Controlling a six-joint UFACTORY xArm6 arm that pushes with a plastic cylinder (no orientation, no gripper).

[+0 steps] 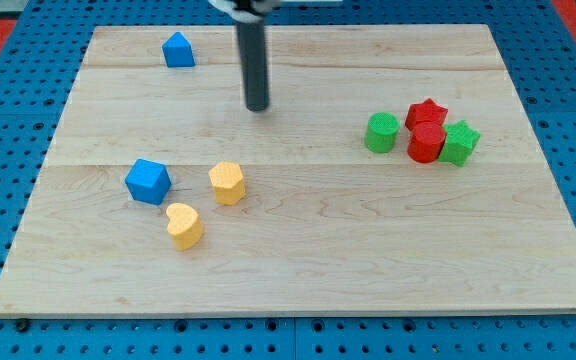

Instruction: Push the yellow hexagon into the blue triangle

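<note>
Nearest the view's bottom, the yellow heart (184, 225) lay just beside the yellow hexagon (227, 183), with the blue cube (148, 181) close on its left; a careless shove could likely have dragged either along. Farther up the counter (298, 260), my tip (257, 106) stood apart from every block; there were no fingers, just a bare, upright rod. Farthest, the blue triangle (178, 50) waited near the top left.
</note>
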